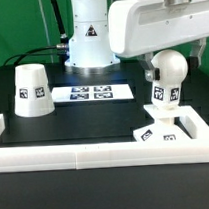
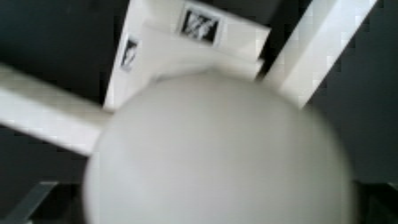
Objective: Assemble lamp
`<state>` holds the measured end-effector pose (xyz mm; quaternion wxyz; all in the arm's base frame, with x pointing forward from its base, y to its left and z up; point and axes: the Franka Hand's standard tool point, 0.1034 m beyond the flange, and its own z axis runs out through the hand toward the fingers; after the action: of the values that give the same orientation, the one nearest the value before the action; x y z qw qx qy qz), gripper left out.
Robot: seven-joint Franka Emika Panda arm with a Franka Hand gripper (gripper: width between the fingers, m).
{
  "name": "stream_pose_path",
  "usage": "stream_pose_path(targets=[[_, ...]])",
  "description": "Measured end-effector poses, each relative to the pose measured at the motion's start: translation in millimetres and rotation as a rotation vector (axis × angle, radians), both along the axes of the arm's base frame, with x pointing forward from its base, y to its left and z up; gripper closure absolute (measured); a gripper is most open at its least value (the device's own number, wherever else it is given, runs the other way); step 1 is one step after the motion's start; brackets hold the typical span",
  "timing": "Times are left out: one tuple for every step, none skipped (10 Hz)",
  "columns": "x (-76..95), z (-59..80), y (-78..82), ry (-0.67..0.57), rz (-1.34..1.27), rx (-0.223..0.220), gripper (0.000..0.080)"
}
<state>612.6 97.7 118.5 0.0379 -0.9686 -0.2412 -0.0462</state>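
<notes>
The gripper hangs right over the bulb, on the exterior view's right. The round white head sits just under the arm's big white wrist block. One dark finger shows beside the bulb on the exterior view's left, and the other on the right, near the bulb's top. So the jaws look set wide around the globe, but I cannot tell whether they are pressing on it or just straddling it.

The bulb stands upright, its short stem showing a black-and-white tag. The stem's foot meets the flat square base. The base lies on the black tabletop, close against the long white rail that runs along the front. How far the stem is seated in the base I cannot say.

On the exterior view's left the cone shade stands alone, wide end down, well apart from the bulb and base. Between them, further back, lies the marker board, flat in front of the arm's white pedestal.

In the wrist view everything is blurred. The bulb fills most of the picture as a pale oval. Behind it a tagged white piece and white bars show against the dark surface. No finger shows clearly here, so the grip stays unsettled.
</notes>
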Motion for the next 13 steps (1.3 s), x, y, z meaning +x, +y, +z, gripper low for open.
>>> stream_pose_path(targets=[[-0.5,-0.9,-2.4,0.002,-0.001,-0.001,0.0100],[0.5,-0.3,-4.0,0.000,-0.001,-0.001,0.0100],[0.2,-0.8,-4.9,0.001,0.000,-0.001,0.0100],[-0.7,-2.0,-7.5,0.003,0.000,-0.002,0.0100],[-1.4,-2.5,-8.2,0.004,-0.002,-0.002,0.0223],[-1.6,-2.6,-8.3,0.002,-0.003,-0.002,0.0227],[-0.7,-2.5,-7.7,-0.011,-0.009,0.001,0.0227],[0.7,-2.2,-6.6,-0.023,-0.019,0.004,0.0227],[0.8,-2.2,-6.7,-0.021,-0.039,0.005,0.0227],[0.8,-2.2,-6.7,-0.021,-0.038,0.005,0.0226],[0.8,-2.1,-6.4,-0.019,-0.060,0.008,0.0226],[0.8,-2.1,-5.8,-0.010,-0.153,0.018,0.0226],[1.6,-2.3,-3.9,-0.001,-0.242,0.029,0.0226]])
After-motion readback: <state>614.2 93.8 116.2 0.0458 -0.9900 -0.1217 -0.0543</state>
